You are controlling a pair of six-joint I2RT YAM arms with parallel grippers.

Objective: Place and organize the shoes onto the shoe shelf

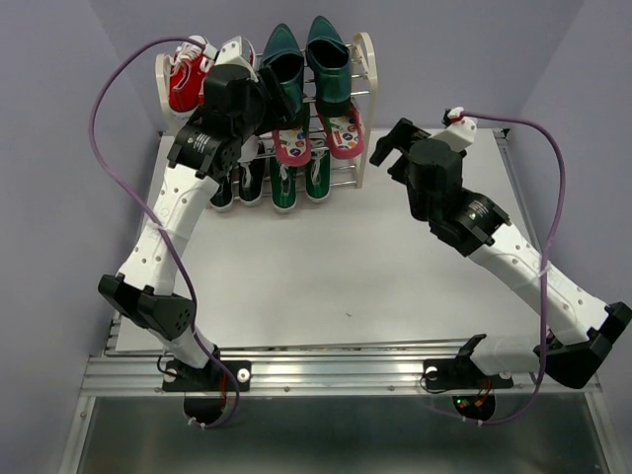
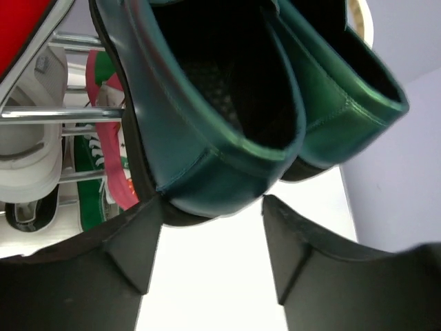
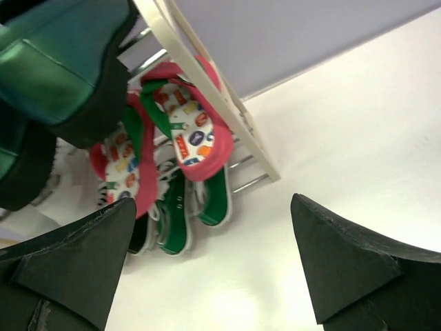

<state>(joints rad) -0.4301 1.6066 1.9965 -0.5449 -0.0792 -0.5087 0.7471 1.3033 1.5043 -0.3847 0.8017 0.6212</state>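
The shoe shelf [image 1: 368,89] stands at the back of the table. Two dark green loafers [image 1: 326,54] sit on its top tier, heels toward me. Pink flip-flops [image 1: 342,133] lie on the middle tier and green sneakers [image 1: 301,178] on the bottom tier. My left gripper [image 1: 262,97] is at the heel of the left loafer [image 2: 207,89]. In the left wrist view the fingertips [image 2: 153,207] are apart below that heel's rounded end, so the left gripper [image 2: 210,203] is not shut on it. My right gripper [image 1: 390,146] hangs open to the right of the shelf, holding nothing.
Red sneakers [image 1: 186,84] fill the top tier's left half, and dark sneakers [image 1: 237,183] the bottom tier's left. The right wrist view shows the shelf's cream side frame [image 3: 207,89], the flip-flops [image 3: 189,131] and green sneakers [image 3: 172,221] ahead of the right gripper [image 3: 213,207], over white table.
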